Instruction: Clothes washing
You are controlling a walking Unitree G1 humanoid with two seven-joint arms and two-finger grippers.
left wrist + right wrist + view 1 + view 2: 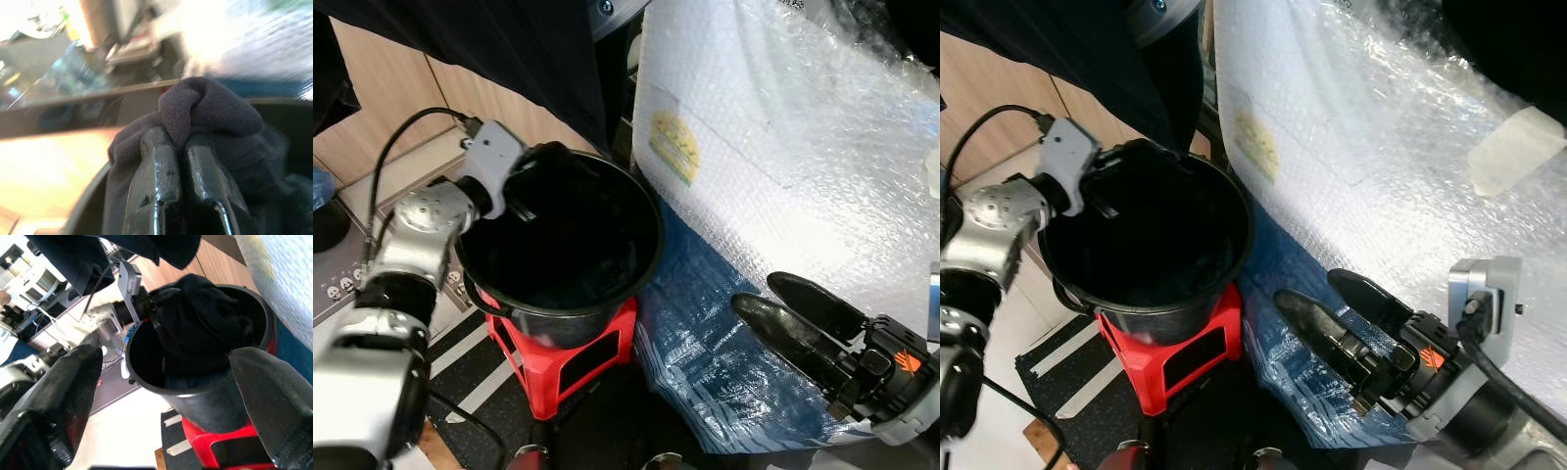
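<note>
A black bucket [558, 328] stands on a red stool [578, 364]. Dark clothing [200, 318] lies heaped inside it and bulges up over the far left rim. At that rim my left gripper [181, 142] is shut on a fold of the dark cloth [210, 105], which wraps over both fingertips. To the right of the bucket and lower, my right gripper [756, 292] hangs open with nothing between its fingers [58, 396]. It points toward the bucket from about a hand's width away.
A large object in bubble wrap [783, 127] with blue plastic [705, 338] at its base stands close against the bucket's right side. Dark fabric [509, 49] hangs above the bucket. A grey-brown mat [333, 286] and a striped black mat [470, 364] lie at the left.
</note>
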